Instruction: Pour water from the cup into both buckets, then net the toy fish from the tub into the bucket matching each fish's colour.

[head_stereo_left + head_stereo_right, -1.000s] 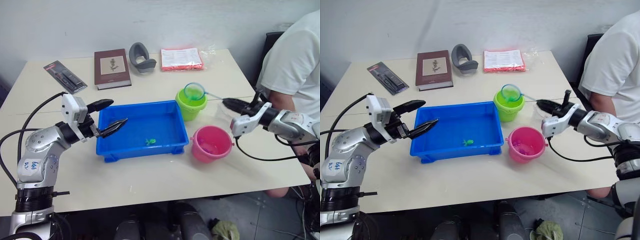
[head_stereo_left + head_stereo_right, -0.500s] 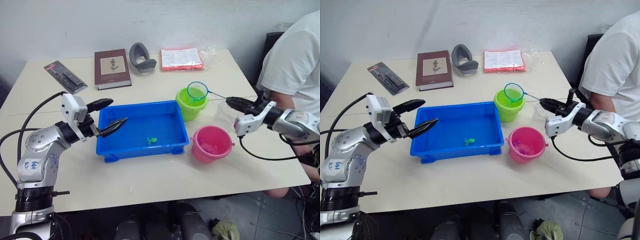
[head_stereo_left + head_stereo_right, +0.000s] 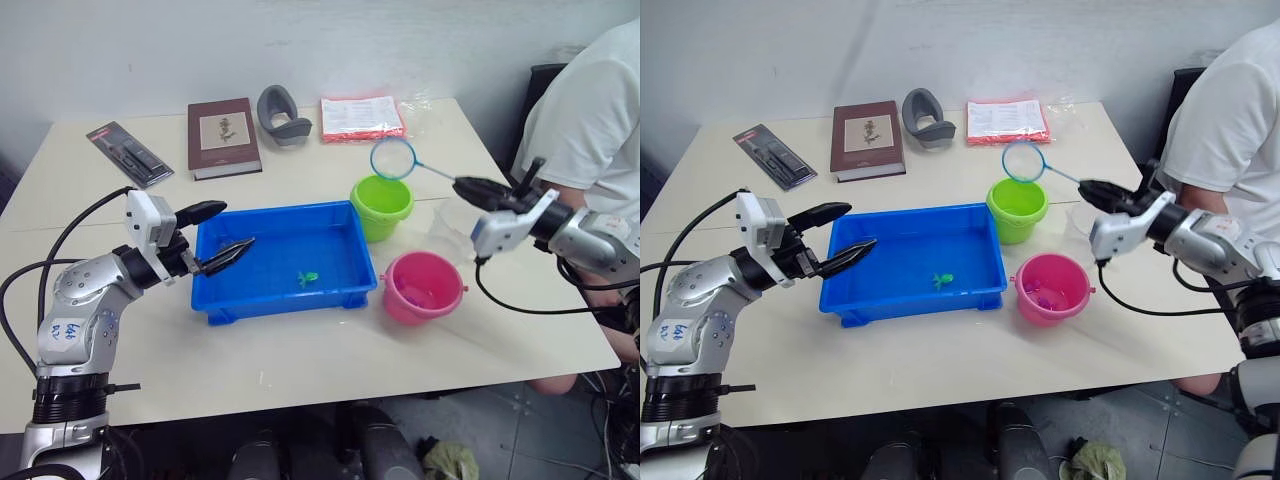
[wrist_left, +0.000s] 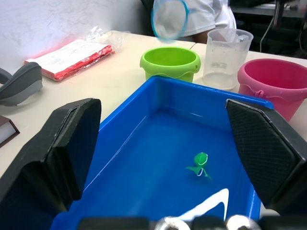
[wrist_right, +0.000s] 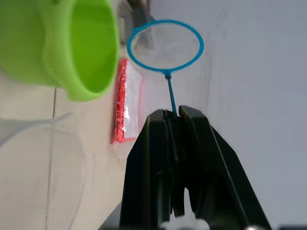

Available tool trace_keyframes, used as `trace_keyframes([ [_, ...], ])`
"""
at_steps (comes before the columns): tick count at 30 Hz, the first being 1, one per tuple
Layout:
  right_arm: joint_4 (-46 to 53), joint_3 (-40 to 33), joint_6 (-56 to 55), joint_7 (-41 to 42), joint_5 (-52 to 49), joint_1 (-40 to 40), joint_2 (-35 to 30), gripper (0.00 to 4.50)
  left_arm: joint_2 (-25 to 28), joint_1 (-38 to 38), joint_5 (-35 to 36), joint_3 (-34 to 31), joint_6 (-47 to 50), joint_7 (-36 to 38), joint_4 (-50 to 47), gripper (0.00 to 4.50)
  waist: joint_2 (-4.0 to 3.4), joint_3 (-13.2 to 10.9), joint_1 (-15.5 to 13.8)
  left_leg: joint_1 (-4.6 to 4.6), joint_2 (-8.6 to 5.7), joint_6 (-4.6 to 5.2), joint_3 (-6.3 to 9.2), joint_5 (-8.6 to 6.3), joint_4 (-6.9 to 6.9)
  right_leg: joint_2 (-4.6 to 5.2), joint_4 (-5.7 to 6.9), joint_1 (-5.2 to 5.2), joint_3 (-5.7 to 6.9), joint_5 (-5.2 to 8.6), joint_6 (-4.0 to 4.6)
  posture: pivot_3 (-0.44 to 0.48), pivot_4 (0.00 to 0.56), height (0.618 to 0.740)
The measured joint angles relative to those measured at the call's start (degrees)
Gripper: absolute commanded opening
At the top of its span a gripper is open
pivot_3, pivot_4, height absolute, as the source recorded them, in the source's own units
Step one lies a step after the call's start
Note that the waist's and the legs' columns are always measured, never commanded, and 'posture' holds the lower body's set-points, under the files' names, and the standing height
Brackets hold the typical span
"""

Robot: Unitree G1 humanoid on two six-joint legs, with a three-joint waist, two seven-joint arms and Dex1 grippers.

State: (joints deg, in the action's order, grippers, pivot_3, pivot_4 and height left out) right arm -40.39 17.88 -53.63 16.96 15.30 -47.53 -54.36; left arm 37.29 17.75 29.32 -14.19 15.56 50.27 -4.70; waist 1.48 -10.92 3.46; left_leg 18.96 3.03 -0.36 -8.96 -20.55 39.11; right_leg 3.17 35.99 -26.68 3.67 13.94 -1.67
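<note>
The task looks well along: the cup (image 4: 225,57) stands right of the green bucket (image 3: 381,205), seemingly near empty, so the pouring is probably done, though water in the buckets is hard to judge. The pink bucket (image 3: 424,286), near and right of the tub (image 3: 275,262), has small dark shapes at its bottom in the right eye view, perhaps fish already sorted, too small to be sure. One green fish (image 3: 307,278) lies in the tub toward its right half, and no other fish is seen there, so netting it into the green bucket seems the main step left. The right gripper (image 3: 464,187) is clenched on the handle of the net (image 3: 393,157), whose hoop hangs in the air just beyond the green bucket's far rim, apparently empty. The left gripper (image 3: 230,232) hovers over the tub's left edge with fingers spread, grasping nothing. On the far side of the table (image 3: 300,350) lie a book (image 3: 223,136), a grey curved object (image 3: 281,114), a red packet (image 3: 362,117) and a black packaged item (image 3: 130,153), all well clear. A person's sleeve (image 3: 585,130) is at the far right. Between net and fish stand the green bucket and the tub's rim, to be cleared.
</note>
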Motion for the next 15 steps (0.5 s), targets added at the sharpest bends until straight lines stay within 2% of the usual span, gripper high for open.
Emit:
trace_keyframes([
  [1,2.87,0.00,2.38,4.74,-5.36,1.08,0.34,0.00,0.44,-0.76,0.01,-0.49,-0.04,0.54,-0.04,4.44,0.00,0.00,-0.05,-0.02,0.04,-0.01,0.00,0.00,0.00,-0.02,0.01,0.02,0.01,0.00,0.00,0.000,0.150,0.740],
  [3,14.41,0.51,13.12,19.93,-19.65,4.92,0.18,0.00,2.99,-3.26,0.26,-1.96,-0.19,2.83,-0.11,4.44,0.00,0.00,-0.30,0.00,0.12,-0.01,0.07,-0.01,0.01,-0.03,-0.01,0.02,0.08,0.00,0.01,0.000,0.150,0.740],
  [5,23.13,1.86,22.29,29.48,-26.50,6.04,0.11,0.00,5.08,-4.35,0.69,-3.81,-0.23,4.86,-0.11,4.44,0.00,0.00,-0.52,0.03,0.11,0.03,0.10,-0.02,0.07,0.03,-0.01,0.02,0.17,-0.04,0.08,0.000,0.150,0.740],
  [7,29.10,2.09,29.46,34.44,-29.17,6.23,0.12,0.00,6.84,-4.93,0.92,-4.88,-0.24,6.57,-0.11,4.44,-0.01,0.00,-0.69,0.03,0.08,0.07,0.10,-0.05,0.07,0.12,-0.02,0.02,0.27,-0.05,0.11,0.000,0.150,0.740],
  [10,35.69,2.47,39.42,39.58,-28.61,6.02,0.37,0.00,8.64,-5.90,1.21,-6.12,-0.16,8.76,-0.06,4.44,-0.01,0.00,-1.21,0.06,0.08,0.10,0.13,-0.09,0.07,0.20,-0.05,0.02,0.45,-0.04,0.16,0.000,0.150,0.740],
  [15,33.35,5.99,37.07,41.33,-15.38,3.20,5.11,0.00,8.86,-6.73,1.27,-6.06,0.71,9.85,0.02,4.44,-0.01,0.00,-1.76,0.19,-0.06,0.13,0.13,-0.10,0.07,0.30,-0.05,-0.07,0.57,-0.03,0.19,0.000,0.150,0.740],
])
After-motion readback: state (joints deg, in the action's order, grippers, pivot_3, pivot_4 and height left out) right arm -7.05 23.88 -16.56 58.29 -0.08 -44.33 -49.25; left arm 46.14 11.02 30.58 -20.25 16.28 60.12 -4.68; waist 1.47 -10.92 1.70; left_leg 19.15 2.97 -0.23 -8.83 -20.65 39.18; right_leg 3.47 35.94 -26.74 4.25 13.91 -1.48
